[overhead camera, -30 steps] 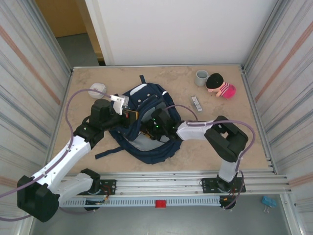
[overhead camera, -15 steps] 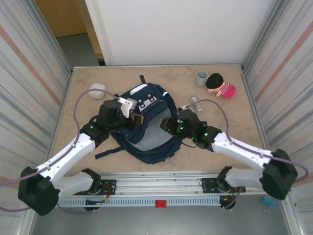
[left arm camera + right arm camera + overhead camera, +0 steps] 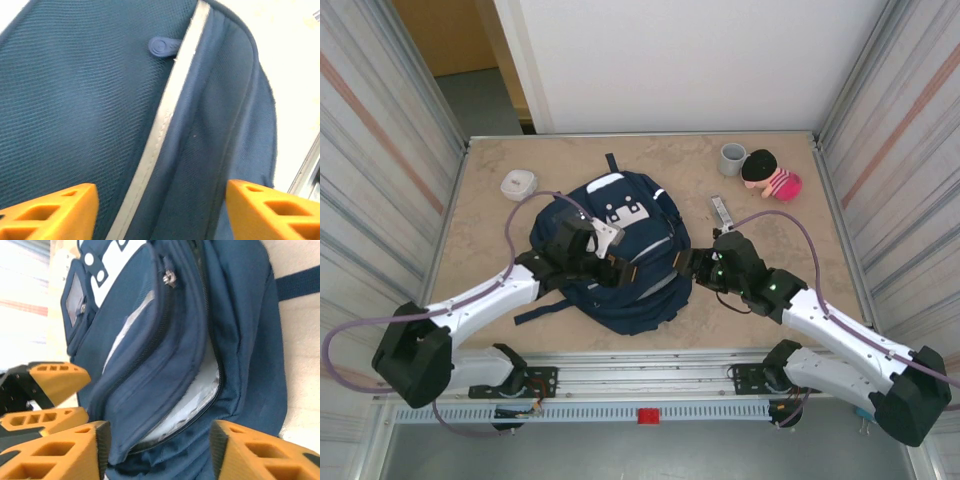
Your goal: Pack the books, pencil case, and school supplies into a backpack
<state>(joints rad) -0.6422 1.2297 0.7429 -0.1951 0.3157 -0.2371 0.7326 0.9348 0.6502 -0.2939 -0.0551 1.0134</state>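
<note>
backpack is laid flat mid-table, grey lining seen through an open zip | left gripper is held released above its navy fabric | right gripper is spread empty at its right edge | table is beige, stone-patterned | ribbed metal walls are set either side

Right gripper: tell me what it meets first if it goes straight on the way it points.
The backpack. The right gripper, jaws open, points at its side, near the gap where the pale lining shows. How much space is left between them is unclear.
</note>
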